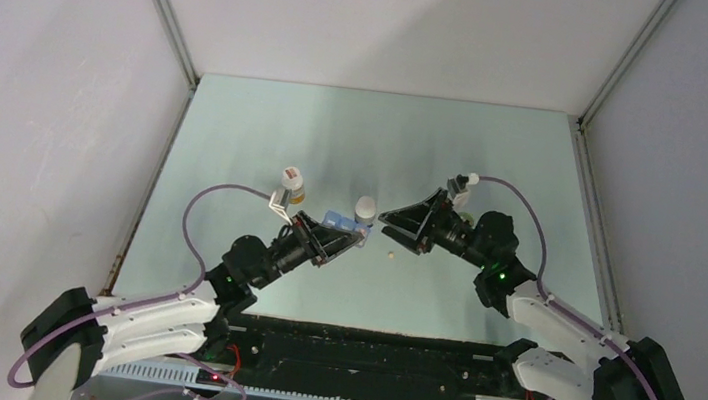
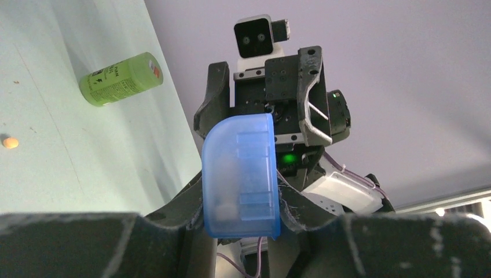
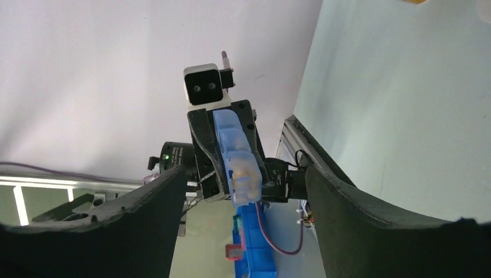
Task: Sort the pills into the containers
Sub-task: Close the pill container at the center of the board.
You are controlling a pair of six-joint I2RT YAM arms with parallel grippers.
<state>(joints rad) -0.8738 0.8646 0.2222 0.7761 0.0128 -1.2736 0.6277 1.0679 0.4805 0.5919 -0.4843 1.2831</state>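
Note:
My left gripper (image 1: 345, 240) is shut on the translucent blue pill box (image 1: 334, 221), gripping it across its sides; in the left wrist view the box (image 2: 240, 174) stands between my fingers (image 2: 173, 211). Something orange-tinted shows inside its end compartment in the right wrist view (image 3: 238, 165). My right gripper (image 1: 390, 220) is open and empty, pointing at the box from the right; its fingers (image 3: 341, 202) are spread wide. One orange-yellow pill (image 1: 390, 255) lies loose on the table between the two grippers, also seen in the left wrist view (image 2: 10, 142).
A white-capped bottle (image 1: 292, 185) stands behind my left arm, another (image 1: 365, 208) just behind the pill box. A green bottle (image 2: 120, 78) stands upright behind the right arm. A darker blue piece (image 3: 255, 246) shows below the box.

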